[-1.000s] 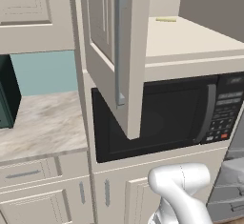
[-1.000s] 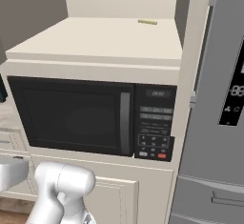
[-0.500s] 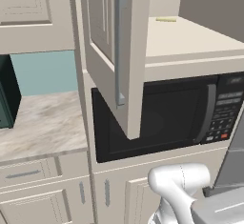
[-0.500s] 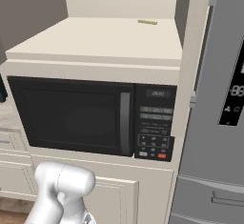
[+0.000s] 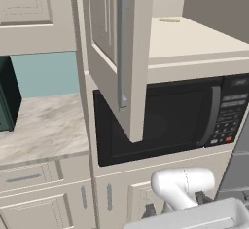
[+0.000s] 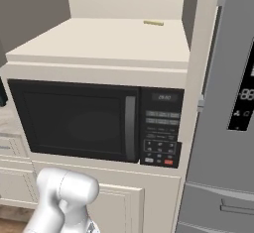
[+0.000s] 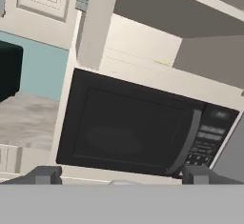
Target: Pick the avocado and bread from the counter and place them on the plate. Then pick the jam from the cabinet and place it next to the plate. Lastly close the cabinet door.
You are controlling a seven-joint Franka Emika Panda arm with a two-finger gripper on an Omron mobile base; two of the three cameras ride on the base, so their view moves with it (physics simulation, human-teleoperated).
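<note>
In the hand view my gripper (image 7: 122,175) is open, its two dark fingertips (image 7: 43,174) far apart with nothing between them, facing the black microwave (image 7: 128,132). The cabinet door (image 5: 119,52) hangs open with its long metal bar handle (image 5: 124,43) toward me. Behind it the cabinet's pale shelf (image 5: 194,38) holds a small flat yellowish thing (image 5: 169,20). A stretch of beige marbled counter (image 5: 44,125) lies left of the microwave. The avocado, bread, plate and jam are out of view.
A grey fridge (image 6: 233,103) stands right of the microwave (image 6: 89,123). Cream drawers and doors (image 5: 34,194) run under the counter. A dark green block (image 5: 7,96) sits at the counter's left end. My white arm (image 5: 185,194) rises low in front of the microwave.
The kitchen stays put. My arm's lower links have shifted at the bottom of both base views, and a flat white part now shows bottom right in the left view.
</note>
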